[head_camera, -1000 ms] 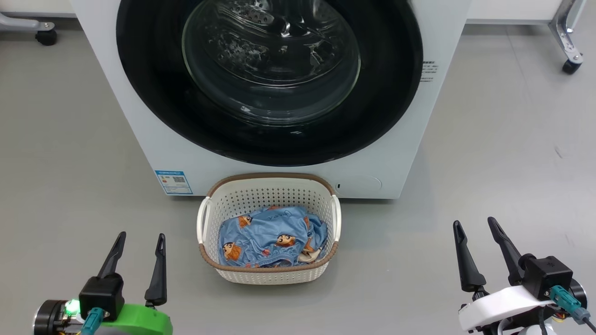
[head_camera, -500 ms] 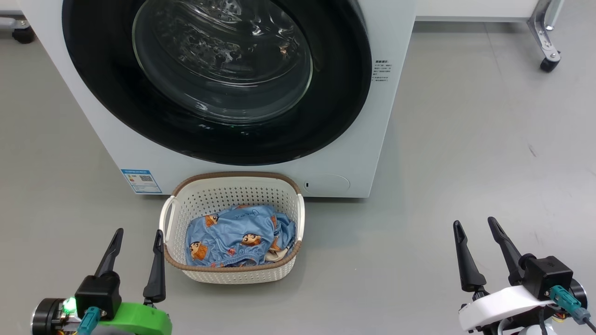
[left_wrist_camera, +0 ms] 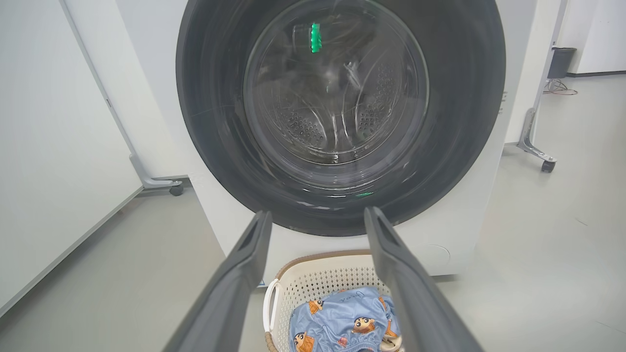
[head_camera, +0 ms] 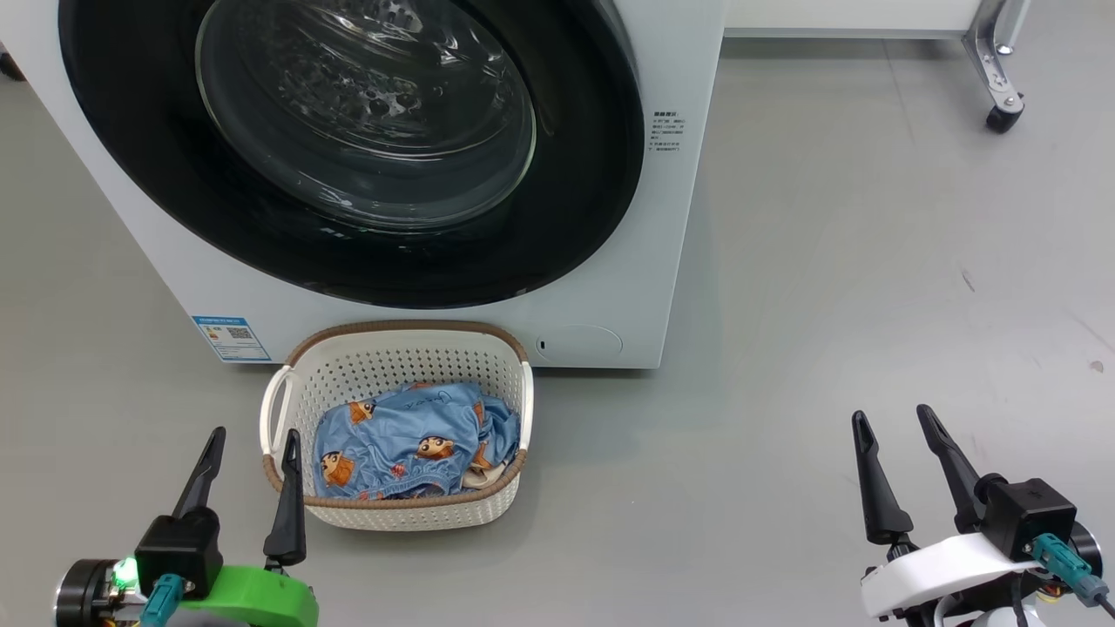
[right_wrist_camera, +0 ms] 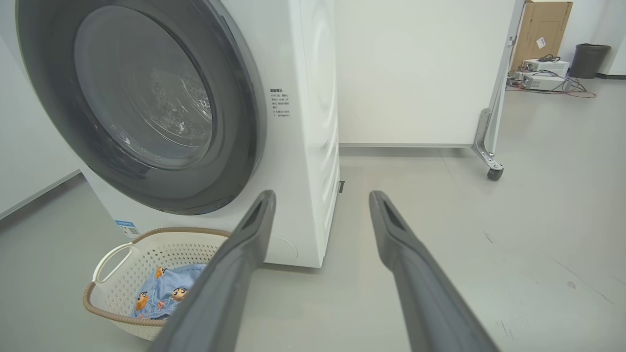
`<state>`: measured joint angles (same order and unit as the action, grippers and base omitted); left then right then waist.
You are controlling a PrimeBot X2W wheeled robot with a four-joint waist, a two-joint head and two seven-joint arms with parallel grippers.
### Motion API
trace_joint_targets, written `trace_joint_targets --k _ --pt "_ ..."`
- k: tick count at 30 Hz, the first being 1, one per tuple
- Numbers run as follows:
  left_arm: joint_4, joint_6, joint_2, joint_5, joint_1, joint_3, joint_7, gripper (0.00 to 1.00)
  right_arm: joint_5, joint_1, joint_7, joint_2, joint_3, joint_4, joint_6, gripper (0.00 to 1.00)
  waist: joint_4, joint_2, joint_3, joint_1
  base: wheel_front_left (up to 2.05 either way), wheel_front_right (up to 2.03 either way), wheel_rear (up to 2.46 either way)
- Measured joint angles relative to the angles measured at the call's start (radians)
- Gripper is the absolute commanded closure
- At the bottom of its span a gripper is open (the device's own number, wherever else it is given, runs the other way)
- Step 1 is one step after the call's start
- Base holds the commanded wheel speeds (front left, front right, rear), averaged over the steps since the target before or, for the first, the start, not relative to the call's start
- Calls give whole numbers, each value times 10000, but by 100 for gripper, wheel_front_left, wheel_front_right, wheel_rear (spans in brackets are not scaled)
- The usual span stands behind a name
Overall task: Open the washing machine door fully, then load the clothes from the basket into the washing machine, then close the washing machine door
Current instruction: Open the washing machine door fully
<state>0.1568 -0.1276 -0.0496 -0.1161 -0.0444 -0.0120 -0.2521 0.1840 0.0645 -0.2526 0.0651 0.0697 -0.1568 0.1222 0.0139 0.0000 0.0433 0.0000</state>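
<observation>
The door [head_camera: 601, 174] is shut on the washing machine [head_camera: 688, 261], and the basket [head_camera: 401, 328] of clothes [head_camera: 401, 435] sits just at its foot. The left gripper [head_camera: 254, 433] and right gripper [head_camera: 891, 413] both gape wide, empty. An arm reaching for the door may knock the basket aside.

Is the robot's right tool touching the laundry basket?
Apart. In the head view the right tool hangs open, with a wide stretch of bare floor between it and the basket.
</observation>
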Motion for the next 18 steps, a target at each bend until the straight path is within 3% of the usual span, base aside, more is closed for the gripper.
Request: trace_joint_targets --k 15,16,18 --pt "2 0 13 -2 0 -8 0 0 0 -6 0 -21 -59 111 0 0 19 0 -3 0 7 7 -15" --pt "2 0 13 -2 0 -8 0 0 0 -6 0 -23 -58 111 0 59 21 0 -2 0 0 0 0" --pt "2 0 13 -2 0 -8 0 0 4 -6 0 -27 -59 109 2 100 24 0 -1 0 0 0 0"
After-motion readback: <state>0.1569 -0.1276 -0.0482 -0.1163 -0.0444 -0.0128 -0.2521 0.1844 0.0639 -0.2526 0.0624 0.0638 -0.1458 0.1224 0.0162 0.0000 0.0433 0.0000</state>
